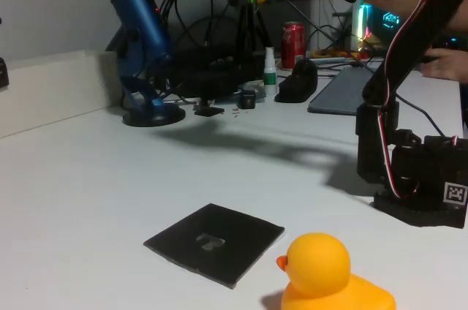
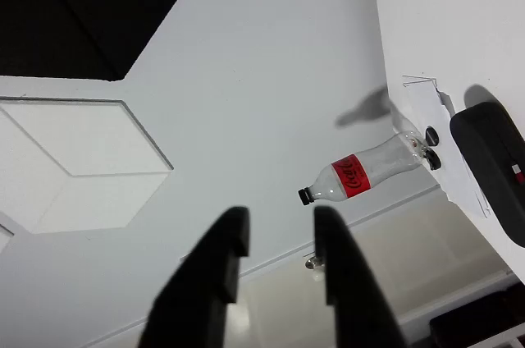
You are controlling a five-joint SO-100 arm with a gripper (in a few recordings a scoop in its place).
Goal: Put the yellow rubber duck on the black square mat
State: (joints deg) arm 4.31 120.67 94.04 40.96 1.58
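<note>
In the fixed view the yellow rubber duck [image 1: 330, 273] is cut off by the bottom edge, its underside out of frame. It sits on the white surface [image 1: 88, 193], beak toward 9 o'clock, long axis running 9 to 3. The black square mat [image 1: 214, 242] lies flat just beside it at 10 o'clock. A blue microphone [image 1: 139, 39] and red can [image 1: 293, 44] stand far behind. In the wrist view the pincer [image 2: 280, 233] is empty, its 2 blurred fingers [image 2: 225, 254] slightly apart, near a plastic bottle [image 2: 365, 174].

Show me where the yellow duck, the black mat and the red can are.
Yellow duck [image 1: 322, 270]: fixed view, on its head.
Black mat [image 1: 238, 240]: fixed view, on its flat top, right of the grey mark.
Red can [image 1: 293, 43]: fixed view, on its side wall.
</note>
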